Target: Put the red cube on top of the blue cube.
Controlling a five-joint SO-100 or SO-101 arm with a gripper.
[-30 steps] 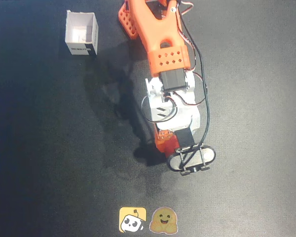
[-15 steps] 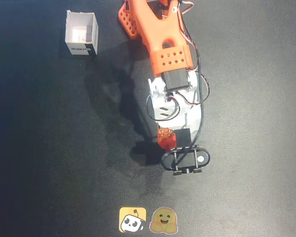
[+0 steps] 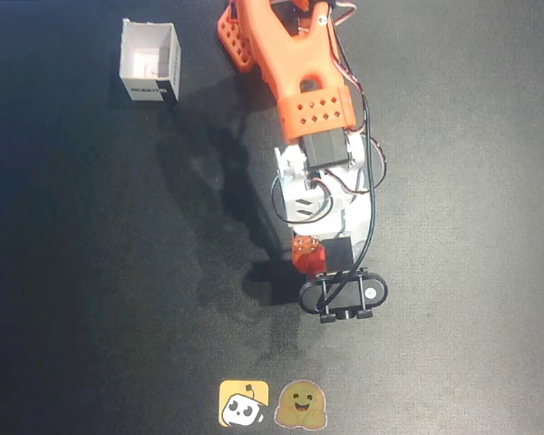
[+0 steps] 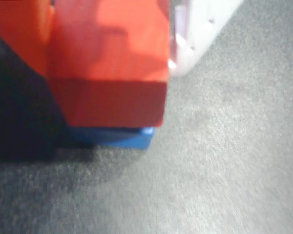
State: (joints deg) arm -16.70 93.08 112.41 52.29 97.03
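In the wrist view the red cube (image 4: pixel 107 63) fills the upper left, clamped between an orange finger (image 4: pixel 19 34) on its left and a white finger (image 4: pixel 195 29) on its right. My gripper (image 4: pixel 107 73) is shut on it. Directly under the cube a strip of the blue cube (image 4: pixel 122 137) shows on the dark mat; I cannot tell whether the two touch. In the overhead view the gripper (image 3: pixel 306 258) points down beneath the wrist, with only an orange-red bit visible. The blue cube is hidden there by the arm.
A white open-topped box (image 3: pixel 150 62) stands at the upper left of the overhead view. Two stickers, one yellow (image 3: pixel 244 403) and one a smiling face (image 3: pixel 302 405), lie at the bottom edge. The orange arm (image 3: pixel 290 63) reaches in from the top.
The wrist has shifted slightly left and settled over the same spot. Over the last half second almost nothing has moved.
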